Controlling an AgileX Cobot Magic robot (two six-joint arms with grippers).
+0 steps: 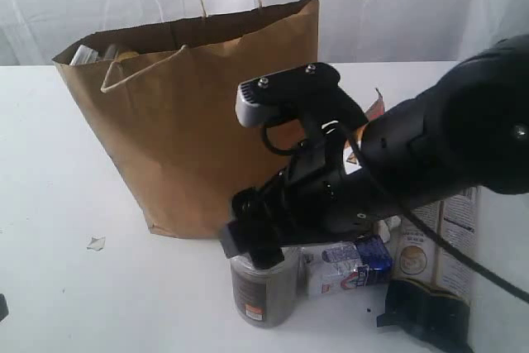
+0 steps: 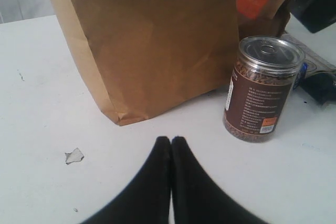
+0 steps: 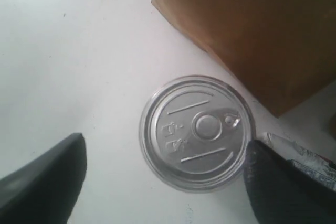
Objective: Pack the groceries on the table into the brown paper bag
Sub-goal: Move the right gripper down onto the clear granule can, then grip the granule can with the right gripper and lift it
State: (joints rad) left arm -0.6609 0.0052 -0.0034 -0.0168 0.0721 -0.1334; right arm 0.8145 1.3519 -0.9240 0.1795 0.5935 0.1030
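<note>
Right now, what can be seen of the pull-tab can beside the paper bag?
The can is a clear-walled cylinder of dark brown granules, with a brown label bearing white print and an orange patch, and a silver pull-tab lid, unopened. It stands upright on the white table beside the brown paper bag. The open right claw is above it.

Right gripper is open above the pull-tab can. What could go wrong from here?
1. The small white-blue packet lies close beside the dark pull-tab can. One finger of the right gripper appears to hang over the packet's edge, so descending may pinch or shove it.
2. The can sits nearer that finger than the other, so closing may slide or tip it.
3. The brown paper bag stands close by, and lifting the can could brush its wall.
</note>
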